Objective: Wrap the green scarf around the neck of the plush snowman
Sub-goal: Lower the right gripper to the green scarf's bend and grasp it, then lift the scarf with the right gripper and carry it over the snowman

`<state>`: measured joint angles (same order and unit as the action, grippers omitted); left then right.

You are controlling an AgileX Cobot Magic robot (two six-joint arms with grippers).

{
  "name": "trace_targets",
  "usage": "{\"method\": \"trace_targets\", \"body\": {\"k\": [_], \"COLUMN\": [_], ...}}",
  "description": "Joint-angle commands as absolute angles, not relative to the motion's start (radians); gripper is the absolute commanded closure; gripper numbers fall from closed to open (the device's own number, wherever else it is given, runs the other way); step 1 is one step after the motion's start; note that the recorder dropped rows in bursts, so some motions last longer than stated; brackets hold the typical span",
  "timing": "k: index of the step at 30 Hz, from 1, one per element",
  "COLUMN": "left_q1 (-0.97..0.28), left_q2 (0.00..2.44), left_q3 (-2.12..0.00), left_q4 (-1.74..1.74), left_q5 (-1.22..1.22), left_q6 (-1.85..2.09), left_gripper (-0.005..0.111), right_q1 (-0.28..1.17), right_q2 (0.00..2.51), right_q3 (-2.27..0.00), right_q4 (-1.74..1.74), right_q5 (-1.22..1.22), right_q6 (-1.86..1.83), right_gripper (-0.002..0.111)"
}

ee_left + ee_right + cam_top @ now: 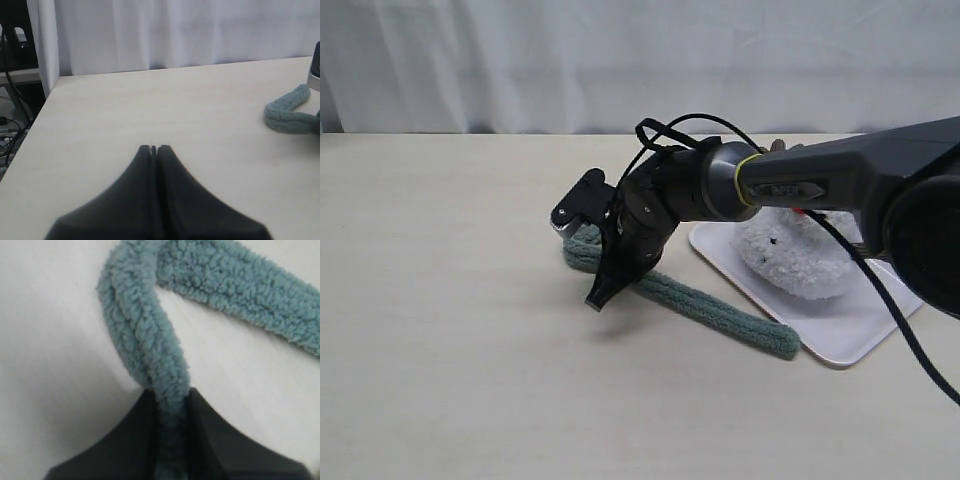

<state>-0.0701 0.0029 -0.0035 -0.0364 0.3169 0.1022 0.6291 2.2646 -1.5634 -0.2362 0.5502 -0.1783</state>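
- The right hand (167, 392) is closed on the scarf (145, 325). A fuzzy green fold of it is squeezed between the two dark fingers (130, 440).
- In the exterior view, the right hand (598, 298) points down, with its fingertips low at the bench (450, 330).
- Just beyond the fingertips the scarf bends sharply back on itself, so a second run leaves the bend beside the gripped one.
- From the hand, the long run of the scarf (720, 310) lies flat on the bench and stretches away towards the tray (850, 325). Its far end stops right at the tray's near edge.
- The snowman (795, 255) lies on that white tray, on the arm's side of the hand and well apart from the fingertips. The arm crosses in front of it and hides part of it.
- The left hand (154, 147) is closed and holds nothing, its fingertips pressed together over bare bench (150, 100).
- From the left hand, the scarf's bend (290, 112) lies far off across the bench.
- A white curtain (620, 60) hangs behind the bench's far edge.
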Motion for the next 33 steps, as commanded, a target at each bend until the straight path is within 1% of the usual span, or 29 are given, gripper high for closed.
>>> {"method": "trace_targets", "body": {"k": [1,5,11,17,22,29,33], "left_q1": [-0.069,-0.069,-0.069,-0.069,-0.069,-0.069,-0.069], "left_q2": [0.0,0.0,0.0,0.0,0.0,0.0,0.0], "left_q3": [0.0,0.0,0.0,0.0,0.0,0.0,0.0], "left_q4": [-0.039,-0.039,-0.039,-0.039,-0.039,-0.039,-0.039], "left_q5": [0.31,0.31,0.31,0.31,0.31,0.31,0.31], "left_q6": [0.104,0.104,0.104,0.104,0.104,0.104,0.104], "left_gripper": [0.107,0.107,0.107,0.107,0.107,0.107,0.107], "right_q1": [0.631,0.643,0.691,0.734,0.734,0.734,0.734], "right_q2": [2.287,2.236,2.091,1.925,1.786,1.622,1.555], "right_q3": [-1.553,-1.553,-1.553,-1.553,-1.553,-1.553,-1.553], "right_q4": [-0.24,-0.211,-0.173,-0.175,-0.18,-0.29,-0.418], "right_q5": [0.663,0.683,0.711,0.815,0.89,1.018,1.114], "right_q6": [-0.22,-0.22,-0.225,-0.225,-0.221,-0.144,-0.063], "right_gripper": [0.104,0.104,0.104,0.104,0.104,0.104,0.104]}}
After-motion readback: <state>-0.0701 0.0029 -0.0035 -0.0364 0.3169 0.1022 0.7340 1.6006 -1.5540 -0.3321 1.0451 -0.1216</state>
